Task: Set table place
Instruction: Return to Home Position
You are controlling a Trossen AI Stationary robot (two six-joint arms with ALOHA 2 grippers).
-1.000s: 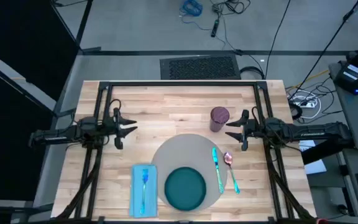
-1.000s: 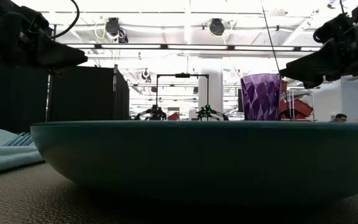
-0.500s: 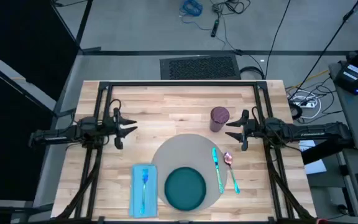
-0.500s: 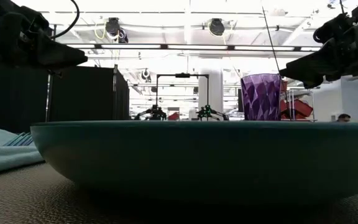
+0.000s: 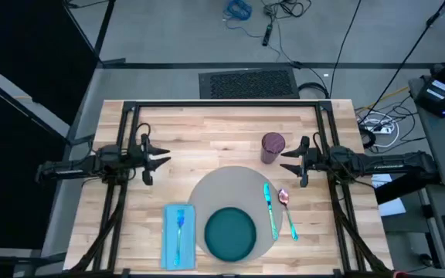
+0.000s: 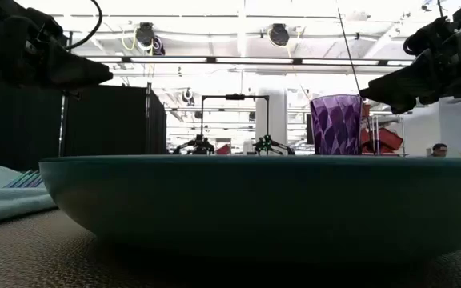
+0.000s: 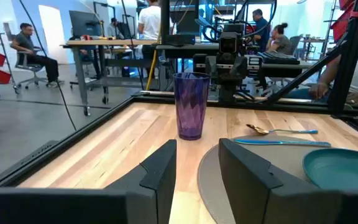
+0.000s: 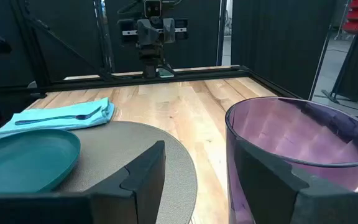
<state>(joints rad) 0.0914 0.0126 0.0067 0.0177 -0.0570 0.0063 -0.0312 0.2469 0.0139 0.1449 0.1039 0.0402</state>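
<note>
I judge homing nearly done: left gripper (image 5: 161,159) and right gripper (image 5: 288,160) hang released, empty, near the table's (image 5: 207,127) side edges, with the placemat (image 5: 222,187) at its front edge, so next I need only confirm rest.

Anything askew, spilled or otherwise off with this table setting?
Nothing is spilled or tipped; the purple cup stands upright. Only oddity: the teal plate sits off-centre on the grey placemat, toward the edge away from the cup. The left gripper and right gripper are open, empty, at the sides of the table.
</note>
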